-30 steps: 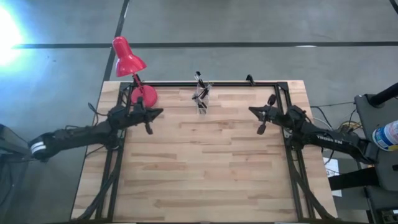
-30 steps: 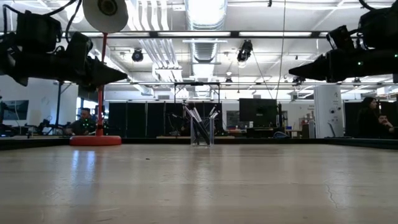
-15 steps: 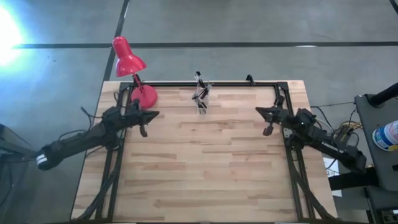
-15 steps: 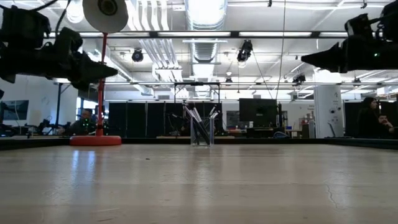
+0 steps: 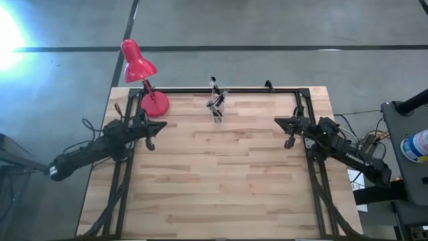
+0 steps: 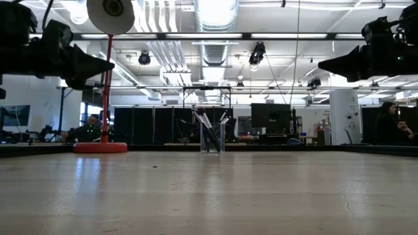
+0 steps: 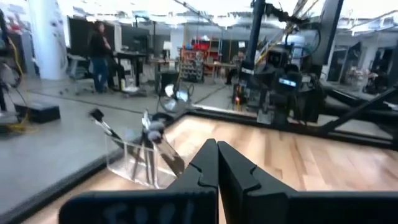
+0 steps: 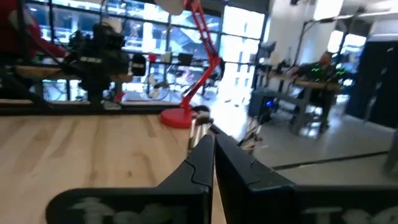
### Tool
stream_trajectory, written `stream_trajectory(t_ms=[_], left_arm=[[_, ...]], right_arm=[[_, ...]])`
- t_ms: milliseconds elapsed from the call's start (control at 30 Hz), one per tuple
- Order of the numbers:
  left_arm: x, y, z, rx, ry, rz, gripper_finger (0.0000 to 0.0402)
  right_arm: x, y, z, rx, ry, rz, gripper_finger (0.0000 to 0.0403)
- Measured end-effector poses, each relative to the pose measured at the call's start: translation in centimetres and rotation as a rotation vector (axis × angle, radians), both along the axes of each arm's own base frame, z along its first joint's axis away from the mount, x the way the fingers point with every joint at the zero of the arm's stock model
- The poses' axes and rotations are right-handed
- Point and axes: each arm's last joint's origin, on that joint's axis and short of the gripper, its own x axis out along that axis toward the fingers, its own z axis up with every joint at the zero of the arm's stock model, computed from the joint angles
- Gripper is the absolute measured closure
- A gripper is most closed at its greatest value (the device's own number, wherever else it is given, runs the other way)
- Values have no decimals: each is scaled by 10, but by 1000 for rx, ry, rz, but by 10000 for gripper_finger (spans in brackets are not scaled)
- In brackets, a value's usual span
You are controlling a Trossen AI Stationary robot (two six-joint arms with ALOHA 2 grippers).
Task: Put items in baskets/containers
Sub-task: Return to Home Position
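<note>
Pale wood planks of the counter [image 5: 221,181] fill the near ground, and no loose brush shows on them from above. Above the wood, the left end effector [image 7: 217,149] hangs raised just on the near side of the red lamp [image 5: 155,103], its two fingers pressed together on nothing. The right end effector [image 8: 213,142] hangs at the same height, well apart from the lamp across the counter's width, and is likewise closed and empty.

Farther back, near the lamp's round base and along the same far edge, stands the clear holder [image 6: 211,138] with the brushes [image 6: 208,125] leaning in it, fanned out above its rim.

These brushes look light and stiff in the handle but soft at the tip, so a pinch at mid-handle would suit best. The holder seems light, smooth and easy to tip or slide.

Its transparent walls nearly vanish against the room behind, and the brushes overlap, so their count cannot be told. Which ends are bristles is also hard to make out.
</note>
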Motion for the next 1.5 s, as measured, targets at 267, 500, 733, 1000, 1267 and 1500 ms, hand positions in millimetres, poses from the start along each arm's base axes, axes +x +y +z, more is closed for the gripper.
stream_trajectory(t_ms=[267,500,733,1000,1267,1500], left_arm=[[2,-4,-3,-71,12,-80,401],[4,-3,-6,-172,14,-80,401],[4,-3,-6,-197,10,-81,401],[4,-3,-6,-197,10,-82,401],[4,-3,-6,-198,10,-83,401],[4,-3,-6,-198,10,-83,401]], right_arm=[[1,0,-6,79,37,-18,394],[3,-5,-13,124,101,-136,394],[6,-7,-18,152,158,-138,394],[8,-8,-21,311,128,-143,394],[8,-8,-22,313,132,-143,394],[8,-8,-22,313,131,-143,394]])
